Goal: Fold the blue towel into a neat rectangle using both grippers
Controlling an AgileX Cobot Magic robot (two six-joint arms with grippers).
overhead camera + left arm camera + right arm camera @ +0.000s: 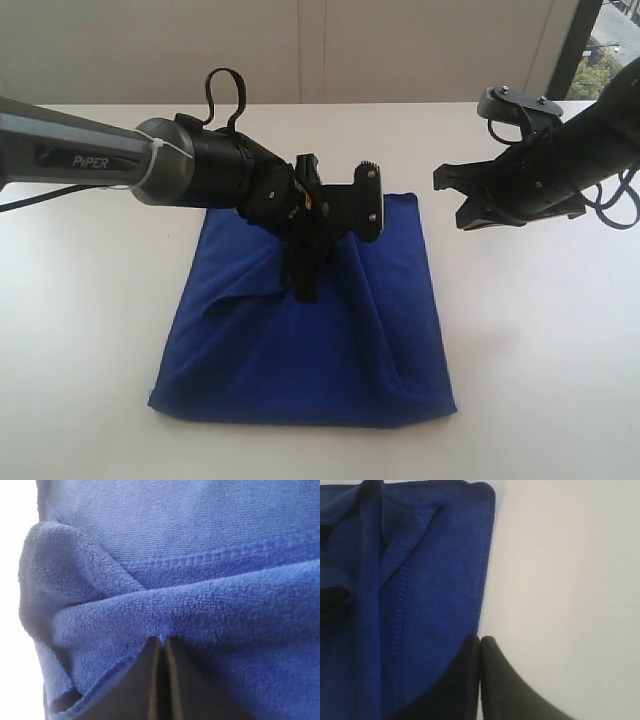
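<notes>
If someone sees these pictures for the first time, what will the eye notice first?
First the blue towel, lying creased in the middle of the white table. Then the left pincer, pressed down on the towel's centre and shut on a raised fold. The right pincer hangs shut near the towel's right edge, holding nothing.

Exterior view: raised, looking obliquely down across the counter [80, 330]. Left wrist view: close range, the blue towel [200, 545] fills the frame. Right wrist view: farther off, looking down on the blue towel edge and counter. All three share the blue towel.
</notes>
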